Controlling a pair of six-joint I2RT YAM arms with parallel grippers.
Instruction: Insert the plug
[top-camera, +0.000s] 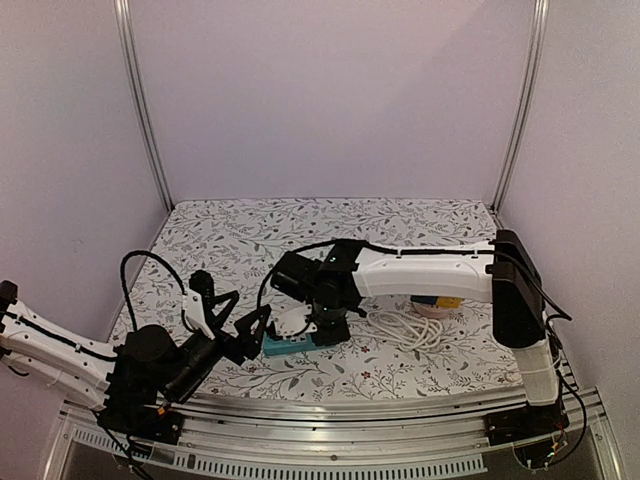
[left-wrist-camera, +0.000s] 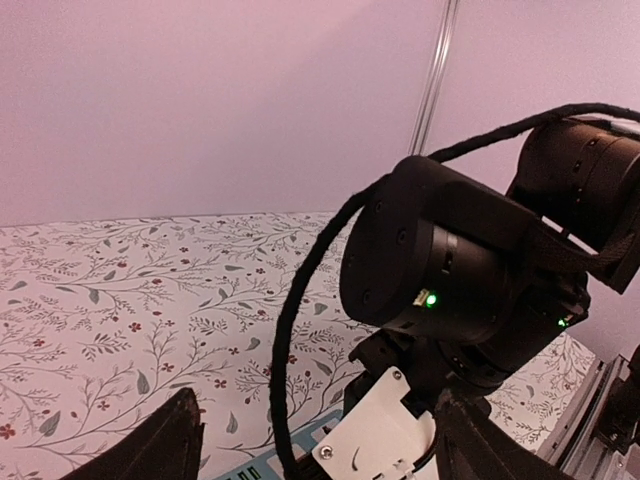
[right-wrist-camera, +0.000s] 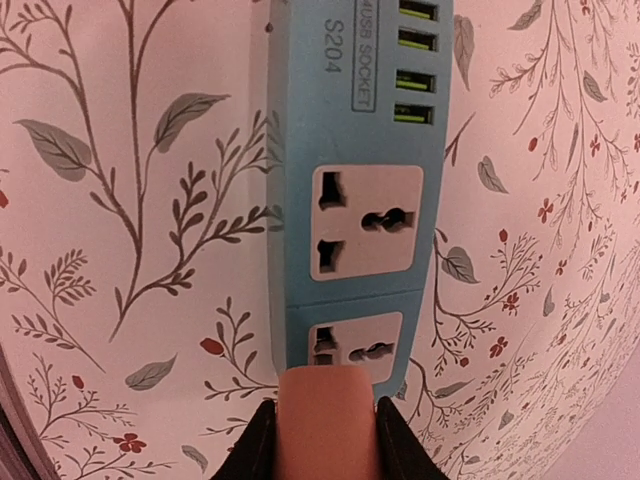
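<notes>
Clamping plug (right-wrist-camera: 325, 410) over power strip (right-wrist-camera: 350, 130), right end effector (right-wrist-camera: 327, 445); skewed pins may jam or shove strip; left end effector (top-camera: 238, 320) spread apart.

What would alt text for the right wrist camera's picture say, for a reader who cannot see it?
A blue power strip with two sockets and four USB ports lies on a floral tablecloth. At the bottom edge, the right gripper pinches a salmon-coloured plug overlapping the nearest socket.
</notes>
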